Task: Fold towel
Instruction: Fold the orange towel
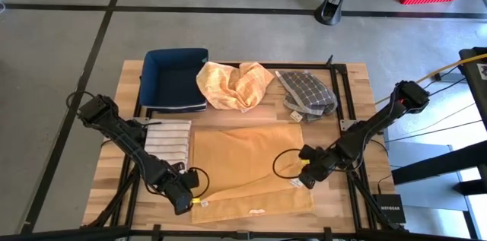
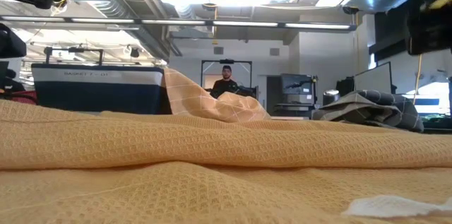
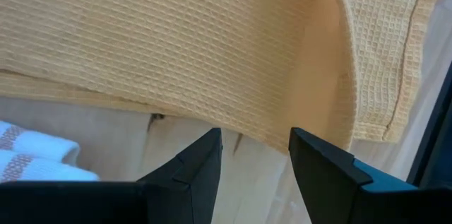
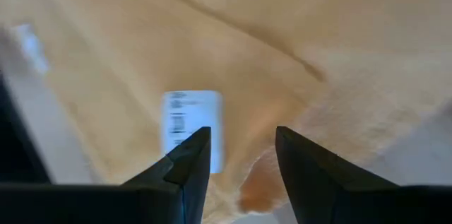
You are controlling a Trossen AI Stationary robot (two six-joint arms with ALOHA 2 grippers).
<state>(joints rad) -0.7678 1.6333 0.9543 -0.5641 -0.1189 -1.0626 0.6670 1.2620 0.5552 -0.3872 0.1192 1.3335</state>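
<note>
Towel [image 1: 247,169], a soft, limp, light waffle-weave cloth lying flat mid-tabletop toward six o'clock, looks best pinched at its hemmed near corners, where the left pincer [image 1: 185,198] and right pincer [image 1: 307,174] hover with fingers parted, holding nothing.

orange towel [image 2: 212,146]: fills the low view's foreground, cut off at three edges; hides the desk surface there.
white label [image 4: 192,128]: print blurred, unreadable; lower part behind a finger.
navy basket [image 2: 99,88]: lettering too small to read.
person [image 2: 226,83]: lower body hidden behind cloth.
striped cloth [image 3: 35,157]: only a corner shows.
</note>
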